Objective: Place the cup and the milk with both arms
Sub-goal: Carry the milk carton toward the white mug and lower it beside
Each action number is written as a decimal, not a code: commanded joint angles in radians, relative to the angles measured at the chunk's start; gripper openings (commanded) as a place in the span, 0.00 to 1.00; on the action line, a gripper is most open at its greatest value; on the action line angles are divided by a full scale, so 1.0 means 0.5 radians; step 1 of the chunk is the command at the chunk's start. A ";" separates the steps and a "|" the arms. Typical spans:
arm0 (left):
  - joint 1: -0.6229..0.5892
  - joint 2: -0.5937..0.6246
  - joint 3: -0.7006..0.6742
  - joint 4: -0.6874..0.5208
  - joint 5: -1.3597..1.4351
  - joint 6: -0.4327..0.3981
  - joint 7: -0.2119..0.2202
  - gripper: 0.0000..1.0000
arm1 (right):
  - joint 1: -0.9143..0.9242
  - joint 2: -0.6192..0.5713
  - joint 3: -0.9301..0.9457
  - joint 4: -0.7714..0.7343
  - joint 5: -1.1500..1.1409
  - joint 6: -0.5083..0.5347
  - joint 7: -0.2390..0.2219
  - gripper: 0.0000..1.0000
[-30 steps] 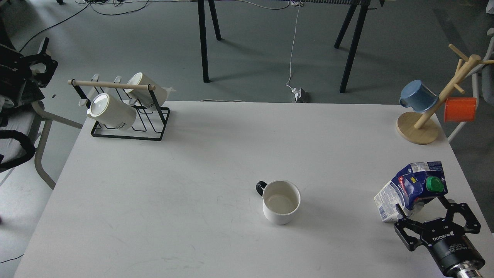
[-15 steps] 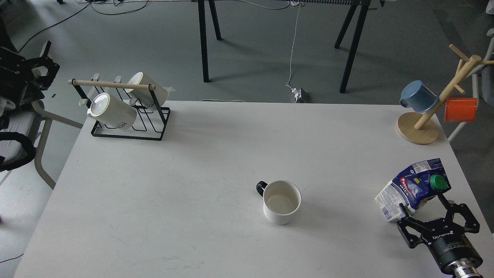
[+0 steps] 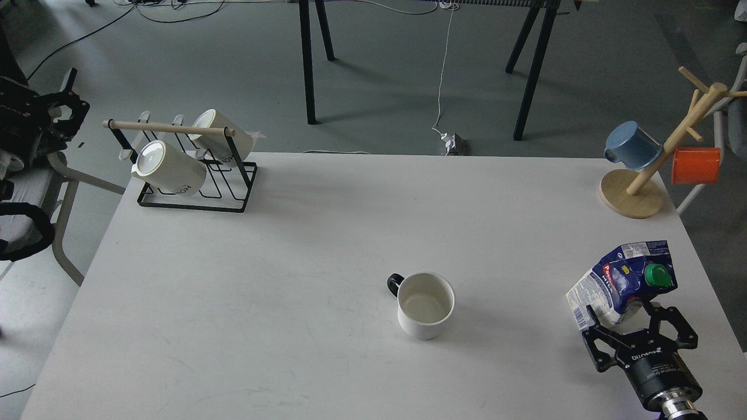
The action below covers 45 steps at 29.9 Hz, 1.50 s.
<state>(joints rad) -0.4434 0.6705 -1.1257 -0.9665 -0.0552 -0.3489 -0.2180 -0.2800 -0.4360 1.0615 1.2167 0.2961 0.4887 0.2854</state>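
Note:
The cup (image 3: pixel 425 305), a plain white mug with a small black handle on its left, stands upright and empty at the table's centre front. The milk (image 3: pixel 623 284), a dented dark-blue and white carton with a green cap, stands near the front right corner, top leaning right. My right gripper (image 3: pixel 620 310) is just in front of the carton. Its fingers are spread, one fingertip (image 3: pixel 589 313) over the carton's white lower side, the other under the cap. My left gripper (image 3: pixel 61 111) is off the table at the far left, dark and small, nothing visible in it.
A black wire rack (image 3: pixel 192 189) with two lettered cream mugs stands at the back left. A wooden mug tree (image 3: pixel 633 195) with a blue mug and an orange mug stands at the back right. The table's right edge (image 3: pixel 709 274) runs close beside the milk.
My right gripper has shifted left and looks smaller, lower. The milk rocked right, then came back slightly left, moving less than the gripper. The cup has not moved.

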 commanded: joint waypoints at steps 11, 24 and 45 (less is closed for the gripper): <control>0.000 0.003 -0.004 0.003 0.000 0.007 -0.006 1.00 | 0.017 0.028 0.006 0.027 -0.071 0.000 0.000 0.50; 0.037 0.021 -0.004 0.034 0.003 0.020 -0.003 1.00 | -0.008 0.279 -0.153 0.226 -0.138 0.000 0.000 0.49; 0.037 0.119 -0.004 0.055 0.000 0.020 -0.009 1.00 | 0.048 0.581 -0.310 0.187 -0.457 0.000 -0.003 0.51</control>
<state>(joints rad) -0.4234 0.7253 -1.1274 -0.9394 -0.0553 -0.3394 -0.2242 -0.2573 -0.1499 0.9088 1.3169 0.0683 0.4887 0.2844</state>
